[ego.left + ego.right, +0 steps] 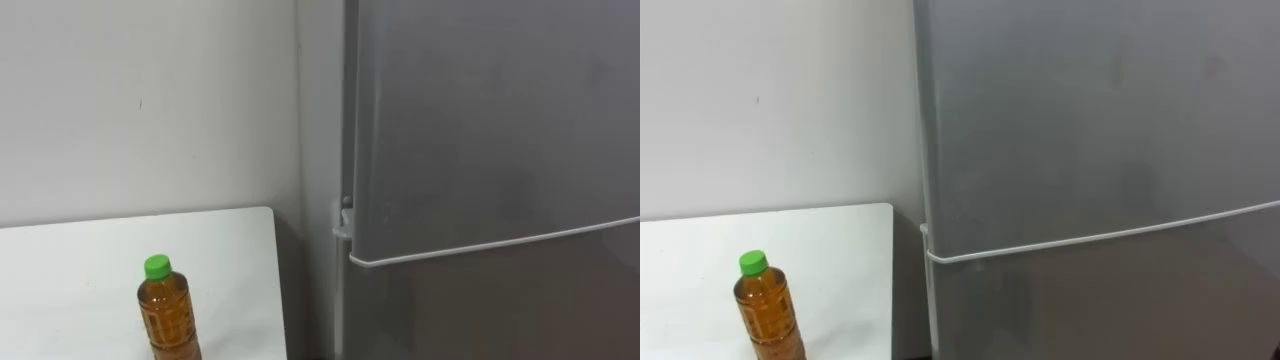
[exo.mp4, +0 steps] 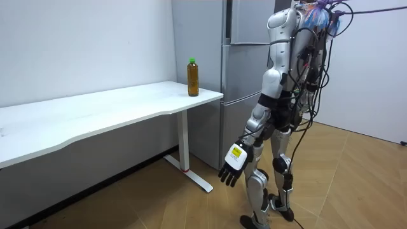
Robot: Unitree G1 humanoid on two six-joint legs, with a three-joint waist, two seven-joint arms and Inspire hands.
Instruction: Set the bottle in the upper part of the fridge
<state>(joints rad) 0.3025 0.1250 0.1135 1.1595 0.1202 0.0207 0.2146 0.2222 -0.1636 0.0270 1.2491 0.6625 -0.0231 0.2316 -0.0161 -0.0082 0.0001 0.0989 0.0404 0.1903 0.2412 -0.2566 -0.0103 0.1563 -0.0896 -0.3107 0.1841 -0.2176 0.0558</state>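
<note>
An amber bottle (image 1: 168, 315) with a green cap stands upright near the right end of the white table (image 1: 70, 270). In the room view the bottle (image 2: 193, 77) is close to the table corner beside the grey fridge (image 2: 238, 70). The fridge's upper door (image 1: 480, 120) and lower door (image 1: 500, 310) are both closed, with a pale seam between them. I stand facing the fridge, about an arm's length from it. My left hand (image 2: 232, 166) hangs low by my thigh, open with relaxed fingers, holding nothing and well away from the bottle.
The white table (image 2: 121, 108) runs along the wall to the room view's left, on a white leg (image 2: 184, 143). A narrow gap separates the table's end from the fridge side. Wooden floor (image 2: 159, 203) lies open in front of the table.
</note>
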